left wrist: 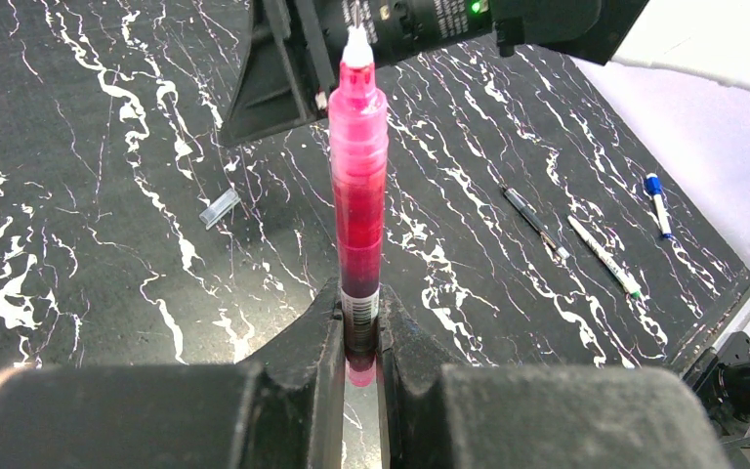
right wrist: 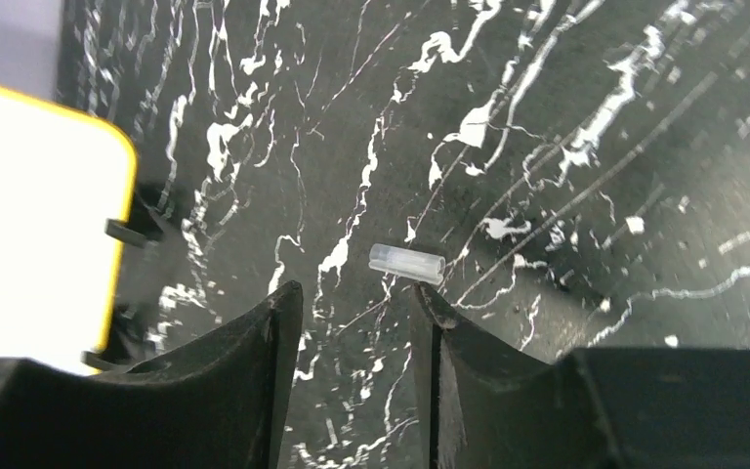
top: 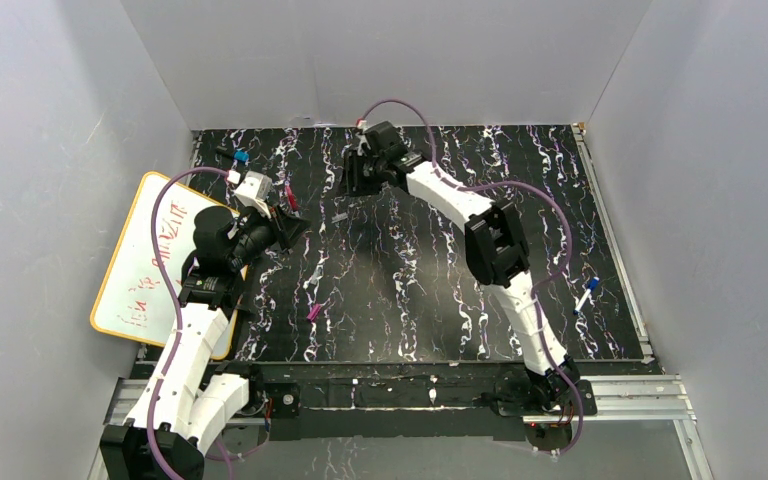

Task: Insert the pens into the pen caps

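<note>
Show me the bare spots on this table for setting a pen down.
Bare: the middle of the table, between the magenta cap and right arm; also the far right corner. Crowded: the far left, around whiteboard, left end effector gripping the pink pen, and clear cap.

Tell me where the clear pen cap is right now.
The clear pen cap lies flat on the table, just beyond the fingers of the right gripper; from above, slightly left of table centre.

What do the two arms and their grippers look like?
The left arm and right arm have white links and black joints. A purple cable loops along each. The left gripper and right gripper are black and wedge-shaped.
</note>
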Robot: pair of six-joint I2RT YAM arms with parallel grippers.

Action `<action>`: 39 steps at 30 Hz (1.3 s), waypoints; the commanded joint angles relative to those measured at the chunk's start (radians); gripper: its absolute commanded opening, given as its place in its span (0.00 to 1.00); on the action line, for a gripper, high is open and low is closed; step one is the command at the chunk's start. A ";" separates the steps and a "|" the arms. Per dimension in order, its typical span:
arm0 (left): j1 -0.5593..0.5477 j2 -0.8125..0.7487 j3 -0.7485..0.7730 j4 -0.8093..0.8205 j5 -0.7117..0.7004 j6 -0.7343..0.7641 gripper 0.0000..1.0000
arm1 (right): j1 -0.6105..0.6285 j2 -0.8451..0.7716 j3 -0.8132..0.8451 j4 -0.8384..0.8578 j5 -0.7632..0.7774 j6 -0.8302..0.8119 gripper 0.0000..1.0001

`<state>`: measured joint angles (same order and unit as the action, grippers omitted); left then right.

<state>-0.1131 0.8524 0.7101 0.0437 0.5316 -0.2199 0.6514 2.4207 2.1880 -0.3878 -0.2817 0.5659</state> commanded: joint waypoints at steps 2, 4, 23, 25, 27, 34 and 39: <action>0.003 -0.014 0.037 0.007 0.012 0.008 0.00 | 0.102 0.068 0.105 -0.031 0.084 -0.390 0.54; 0.003 -0.012 0.037 0.007 0.014 0.008 0.00 | 0.119 0.074 0.101 -0.010 0.127 -0.432 0.55; 0.003 -0.003 0.036 0.009 0.025 0.008 0.00 | 0.134 0.173 0.129 0.167 0.268 -0.509 0.55; 0.003 -0.003 0.037 0.008 0.026 0.010 0.00 | 0.134 0.164 0.095 0.179 0.256 -0.504 0.55; 0.003 -0.003 0.037 0.007 0.026 0.010 0.00 | 0.134 0.148 0.044 0.198 0.249 -0.500 0.55; 0.003 -0.001 0.037 0.008 0.027 0.010 0.00 | 0.135 0.110 -0.072 0.224 0.246 -0.483 0.55; 0.003 -0.001 0.036 0.008 0.026 0.010 0.00 | 0.140 0.046 -0.216 0.264 0.237 -0.468 0.54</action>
<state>-0.1131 0.8555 0.7101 0.0441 0.5392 -0.2199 0.7822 2.5313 2.0903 -0.1070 -0.0299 0.0780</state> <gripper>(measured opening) 0.091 0.548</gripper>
